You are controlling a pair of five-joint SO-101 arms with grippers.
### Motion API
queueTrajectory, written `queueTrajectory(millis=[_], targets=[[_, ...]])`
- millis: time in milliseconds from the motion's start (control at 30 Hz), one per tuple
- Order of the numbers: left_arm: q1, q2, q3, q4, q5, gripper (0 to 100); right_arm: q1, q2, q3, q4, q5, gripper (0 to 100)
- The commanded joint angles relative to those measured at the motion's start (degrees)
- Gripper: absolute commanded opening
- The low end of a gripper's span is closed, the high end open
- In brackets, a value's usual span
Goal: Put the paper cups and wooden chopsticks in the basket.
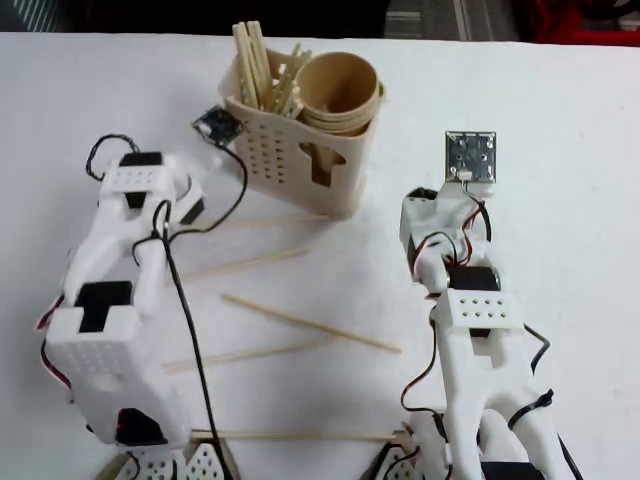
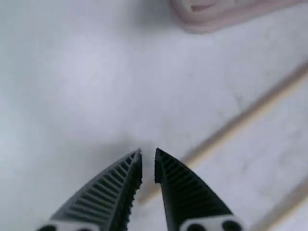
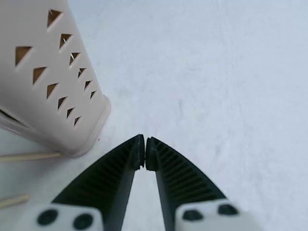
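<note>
Five wooden chopsticks [image 1: 310, 323] lie scattered flat on the white counter [image 1: 560, 120] between the two arms. The basket [image 1: 300, 150] stands near the counter's far edge, with stacked paper cups [image 1: 340, 90] and a bundle of chopsticks [image 1: 262, 65] upright inside it. The left gripper [image 2: 148, 155] hangs low over a loose chopstick [image 2: 240, 120], its fingers parted by a narrow slit and holding nothing. The right gripper [image 3: 145, 142] sits just beside the basket, fingers closed tip to tip and empty. Beyond the counter's far edge the room is dark.

overhead and wrist cameras, common basket [image 1: 270, 160]
</note>
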Motion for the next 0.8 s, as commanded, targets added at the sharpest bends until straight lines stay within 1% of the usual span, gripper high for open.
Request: queueTrajectory(millis=[0, 67, 167, 300, 400, 500, 600, 700, 767], targets=[[1.0, -0.7, -0.4, 4.5, -0.3, 7, 0.6, -1.5, -0.4, -0.9, -0.3, 2.1], [2.2, -0.7, -0.2, 8.3, -0.5, 7, 0.6, -1.5, -0.4, -0.9, -0.3, 2.1], [4.8, -0.7, 0.0, 14.7, -0.6, 2, 0.6, -1.5, -0.4, -0.9, -0.3, 2.1], [9.6, -0.7, 0.1, 23.0, -0.4, 2, 0.6, -1.5, -0.4, -0.9, -0.3, 2.1], [12.4, -0.7, 0.1, 26.6, -0.2, 2, 0.6, -1.5, -0.4, -0.9, -0.3, 2.1], [13.9, -0.7, 0.1, 28.8, 0.4, 2, 0.6, -1.5, -0.4, -0.9, -0.3, 2.1], [13.8, -3.6, 0.1, 29.5, 1.8, 2, 0.6, -1.5, -0.4, -0.9, -0.3, 2.1], [12.5, -9.4, 0.1, 29.0, 1.8, 2, 0.6, -1.5, -0.4, -0.9, -0.3, 2.1], [11.6, -12.9, 0.2, 26.2, 1.8, 2, 0.6, -1.5, -0.4, -0.9, -0.3, 2.1]])
